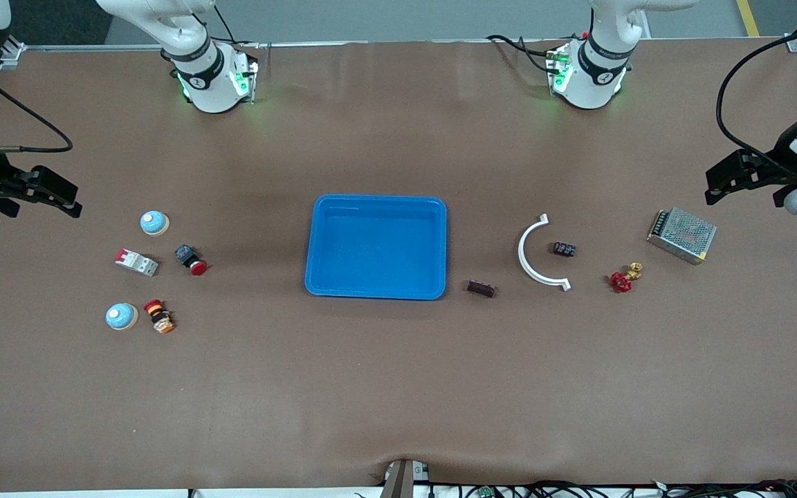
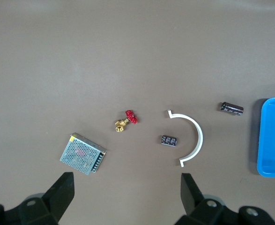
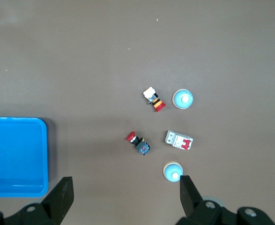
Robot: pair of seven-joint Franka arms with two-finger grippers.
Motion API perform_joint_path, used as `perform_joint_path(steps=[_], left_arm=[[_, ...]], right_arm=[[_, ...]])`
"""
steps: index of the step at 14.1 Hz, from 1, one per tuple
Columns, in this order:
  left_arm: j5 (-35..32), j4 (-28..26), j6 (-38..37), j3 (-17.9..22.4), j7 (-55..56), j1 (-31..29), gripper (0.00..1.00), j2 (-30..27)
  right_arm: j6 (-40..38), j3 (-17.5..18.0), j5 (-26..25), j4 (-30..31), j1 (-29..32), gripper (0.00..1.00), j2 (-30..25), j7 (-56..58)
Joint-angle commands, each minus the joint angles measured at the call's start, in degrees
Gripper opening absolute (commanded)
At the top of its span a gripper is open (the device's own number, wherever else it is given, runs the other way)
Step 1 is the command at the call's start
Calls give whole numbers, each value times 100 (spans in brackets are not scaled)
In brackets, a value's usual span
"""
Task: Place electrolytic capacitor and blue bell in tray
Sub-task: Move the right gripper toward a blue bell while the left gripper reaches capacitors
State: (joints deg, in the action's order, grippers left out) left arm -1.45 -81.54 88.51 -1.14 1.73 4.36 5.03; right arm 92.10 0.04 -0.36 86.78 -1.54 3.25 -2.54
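The bright-blue tray (image 1: 376,246) lies empty at the table's middle; it also shows in the left wrist view (image 2: 273,136) and the right wrist view (image 3: 15,154). A dark cylindrical capacitor (image 1: 481,288) (image 2: 230,108) lies beside the tray toward the left arm's end. A small black digit display lies inside a white arc (image 1: 535,252). Two blue bells (image 1: 154,223) (image 1: 122,316) stand toward the right arm's end, also seen in the right wrist view (image 3: 173,171) (image 3: 183,99). My left gripper (image 1: 715,185) (image 2: 125,180) and right gripper (image 1: 70,199) (image 3: 125,183) hover open and empty over the table's ends.
A metal mesh power supply (image 1: 682,235) and a red-handled brass valve (image 1: 623,279) lie near the left gripper. A white circuit breaker (image 1: 137,262) and two red push buttons (image 1: 191,259) (image 1: 159,316) lie among the bells.
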Motion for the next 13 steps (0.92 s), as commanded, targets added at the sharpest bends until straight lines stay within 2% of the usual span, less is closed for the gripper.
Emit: perform_joint_path(steps=[1,6,7,9,13], left_arm=[[-13,33,17,-18,-86,-5,100,33],[48,-20,-17,-27,28,-5,100,34],[136,-116,-18,-27,264,-5,100,7],[276,-213,9,-27,1035,-5,100,7],[286,-1010,481,-211,1856,-5,100,-185]], right_arm=[[-69,-48,-8,-3,-66,100,-34,34],[-69,-56,-165,67,-74,100,-26,339],[-60,-57,-348,189,-57,100,-26,733],[19,-65,-377,479,188,100,-26,1018],[255,-65,-377,1155,662,100,-61,1676]])
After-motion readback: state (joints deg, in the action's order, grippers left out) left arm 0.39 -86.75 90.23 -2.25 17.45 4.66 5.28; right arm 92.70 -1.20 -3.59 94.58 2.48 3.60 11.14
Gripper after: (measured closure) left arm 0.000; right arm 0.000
